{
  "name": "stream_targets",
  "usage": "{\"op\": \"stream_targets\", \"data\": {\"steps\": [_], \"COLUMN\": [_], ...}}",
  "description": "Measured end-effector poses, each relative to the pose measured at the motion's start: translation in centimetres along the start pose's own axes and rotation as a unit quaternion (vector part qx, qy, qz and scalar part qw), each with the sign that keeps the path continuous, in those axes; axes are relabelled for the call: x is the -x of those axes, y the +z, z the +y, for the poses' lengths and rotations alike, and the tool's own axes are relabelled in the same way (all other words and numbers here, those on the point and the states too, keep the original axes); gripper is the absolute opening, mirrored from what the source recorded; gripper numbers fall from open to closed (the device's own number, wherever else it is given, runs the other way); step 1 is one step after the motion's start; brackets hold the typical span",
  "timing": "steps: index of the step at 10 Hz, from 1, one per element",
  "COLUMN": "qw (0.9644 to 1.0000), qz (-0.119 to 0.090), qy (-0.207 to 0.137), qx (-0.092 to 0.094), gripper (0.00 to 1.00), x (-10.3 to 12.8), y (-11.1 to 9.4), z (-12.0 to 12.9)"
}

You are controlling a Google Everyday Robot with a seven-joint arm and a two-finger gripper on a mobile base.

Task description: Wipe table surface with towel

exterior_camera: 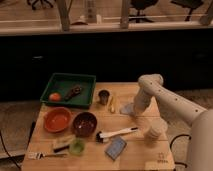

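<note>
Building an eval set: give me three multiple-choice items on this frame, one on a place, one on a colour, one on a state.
1. Where is the hand?
A. over the tray
B. down at the pale towel, right of the dark cup
C. off the table

2. What colour is the tray?
A. green
B. white
C. yellow

3. How does the dark cup stand?
A. tipped over
B. upright
C. stacked in a bowl

Key: B, it meets the towel mid-table; A, green rim; B, its opening faces up.
</note>
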State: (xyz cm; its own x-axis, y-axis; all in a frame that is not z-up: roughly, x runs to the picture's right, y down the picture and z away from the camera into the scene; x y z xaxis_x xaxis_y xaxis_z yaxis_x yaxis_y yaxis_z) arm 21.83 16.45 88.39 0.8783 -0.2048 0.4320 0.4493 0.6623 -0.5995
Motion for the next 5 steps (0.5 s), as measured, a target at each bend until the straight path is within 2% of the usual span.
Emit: {"op": "stream_targets", "data": {"steps": [3,5], "qw": [0.999,0.998], "qz": [0.019,0.024], "qy": [0.041,0.058], "qx": [0.001,0.0], "gripper": [0.0,0.0], "x": [-4.0,-5.7], "y": [-0.8,-1.0], "z": [0.9,-0.5]}}
